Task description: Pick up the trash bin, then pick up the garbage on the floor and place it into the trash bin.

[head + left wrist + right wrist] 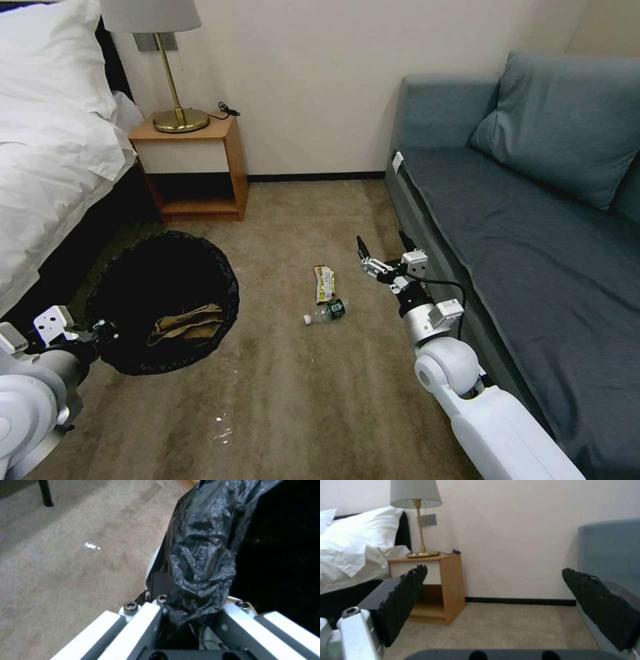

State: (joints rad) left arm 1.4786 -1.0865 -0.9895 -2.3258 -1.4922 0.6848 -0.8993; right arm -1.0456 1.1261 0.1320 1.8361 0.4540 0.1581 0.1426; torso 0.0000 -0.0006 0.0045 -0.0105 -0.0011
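Observation:
The trash bin (223, 273), lined with a glossy black bag, is at the left of the head view with its open mouth facing up. A tan paper bag (187, 323) lies inside it. My left gripper (105, 329) is shut on the bin's near rim; in the left wrist view the crumpled liner (200, 562) is pinched in the left gripper (186, 610). On the carpet lie a yellow-brown wrapper (325, 283) and a small clear bottle (327, 311). My right gripper (385, 248) hovers open just right of them, its black pads (405, 600) wide apart around nothing.
A grey sofa (533, 220) runs along the right, close to my right arm. A bed (47, 133) fills the left, and a wooden nightstand (200, 167) with a brass lamp (177, 80) stands by the wall. Small white scraps (223, 433) lie on the near carpet.

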